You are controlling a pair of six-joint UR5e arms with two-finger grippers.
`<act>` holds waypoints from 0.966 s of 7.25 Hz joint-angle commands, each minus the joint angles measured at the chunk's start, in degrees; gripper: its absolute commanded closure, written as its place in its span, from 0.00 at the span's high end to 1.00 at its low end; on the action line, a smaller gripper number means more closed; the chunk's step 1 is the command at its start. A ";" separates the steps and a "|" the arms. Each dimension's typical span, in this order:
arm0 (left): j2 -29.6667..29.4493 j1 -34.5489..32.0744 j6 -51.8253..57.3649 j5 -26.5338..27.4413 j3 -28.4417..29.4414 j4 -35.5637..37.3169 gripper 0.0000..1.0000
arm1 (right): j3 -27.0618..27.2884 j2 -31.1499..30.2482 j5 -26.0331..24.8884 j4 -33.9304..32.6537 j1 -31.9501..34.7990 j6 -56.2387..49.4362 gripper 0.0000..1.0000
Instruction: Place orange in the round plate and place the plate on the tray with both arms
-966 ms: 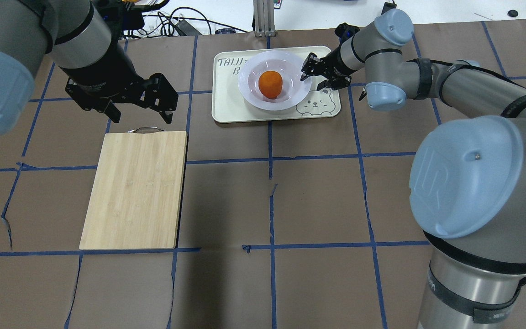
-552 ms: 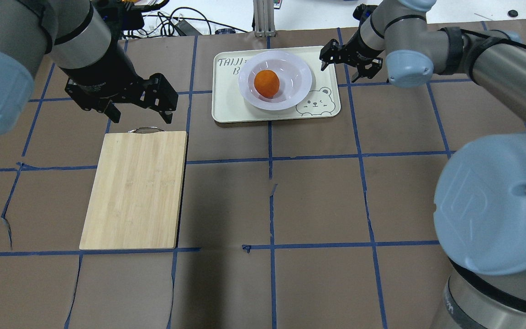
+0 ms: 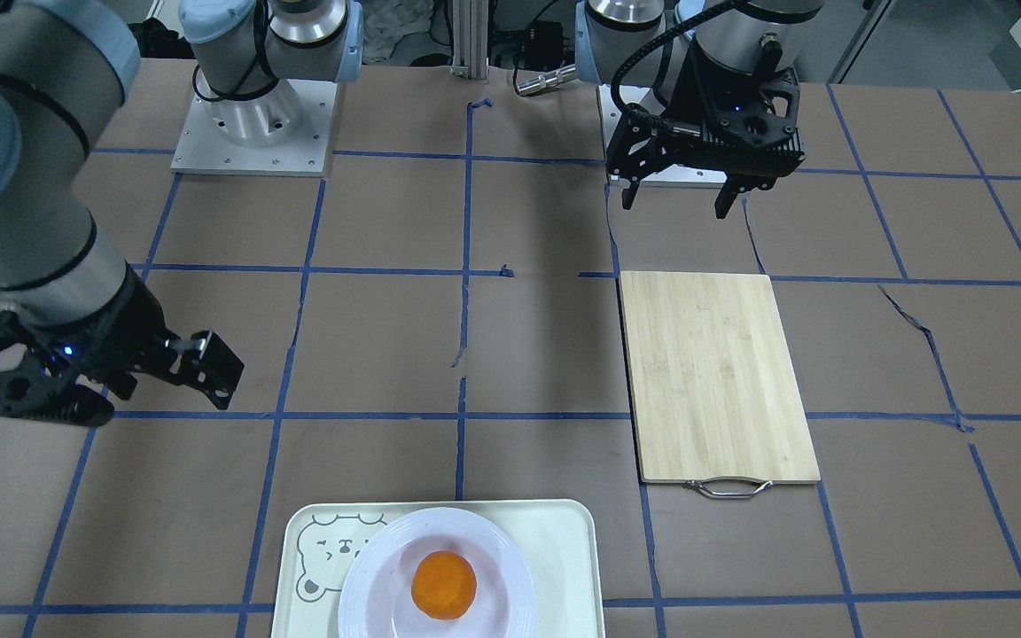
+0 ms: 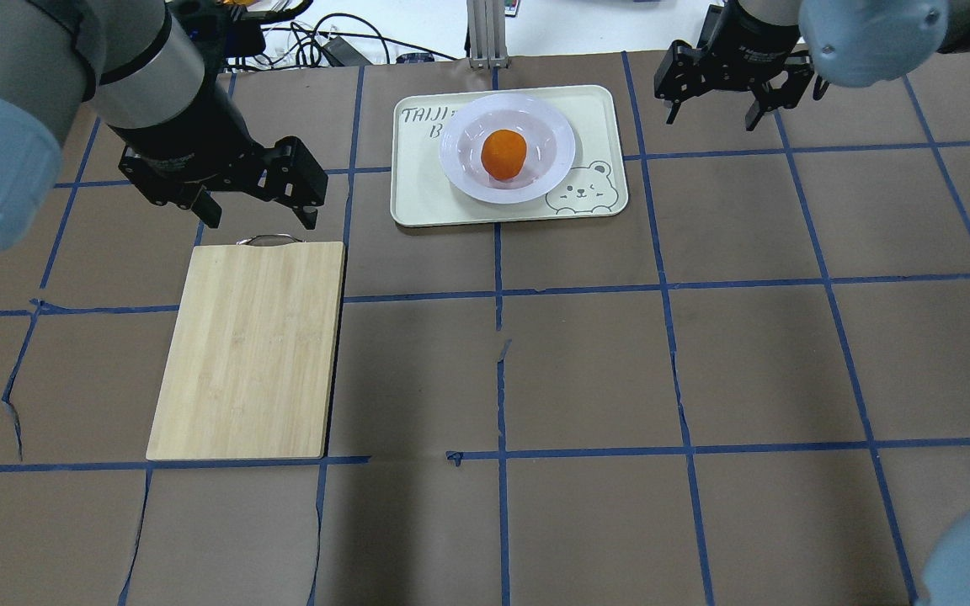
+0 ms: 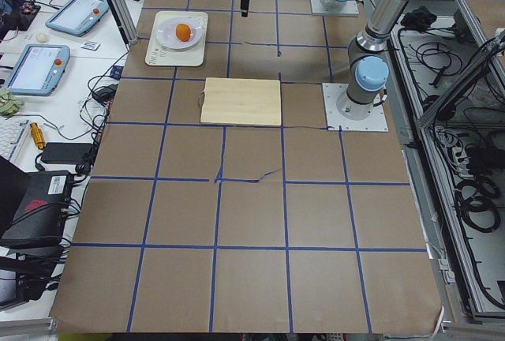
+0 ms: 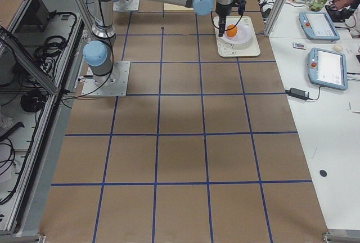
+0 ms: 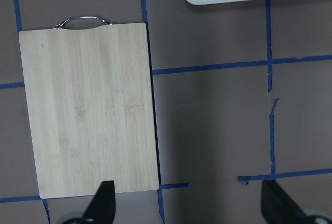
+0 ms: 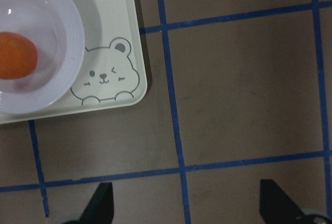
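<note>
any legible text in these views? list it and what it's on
"THIN": on the tray, top corner; the rest of the line is cut off by the round plate.
"B": the line below on the tray, the rest hidden by the plate.
White print on the right gripper body: too small to read.
Nothing else legible.

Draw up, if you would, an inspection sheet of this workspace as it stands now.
Surface: table covered in brown paper with a blue tape grid and small tears.
Job's things: orange sits in the round plate; the plate rests on the tray.
Clutter: bamboo cutting board, bare.
Grippers: left gripper open, empty, above the table; right gripper open, empty, apart from the tray.
Cables: black cables beyond the far edge.
Surroundings: tablet-like consoles on a white side bench.
</note>
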 commanded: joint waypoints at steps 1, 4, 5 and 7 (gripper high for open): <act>0.03 0.00 0.00 0.04 -0.06 -0.01 1.00 | 0.09 -6.53 -2.37 5.52 6.10 0.69 1.00; 0.03 0.00 0.00 0.12 0.02 -0.01 1.00 | 0.53 -10.22 -2.46 12.61 6.93 0.79 1.00; 0.03 0.00 0.00 0.12 -0.06 -0.01 1.00 | 0.61 -10.50 -3.41 14.21 6.84 -0.43 1.00; 0.03 0.00 0.00 0.12 -0.06 -0.01 1.00 | 0.61 -10.15 -4.49 12.91 4.93 -6.30 1.00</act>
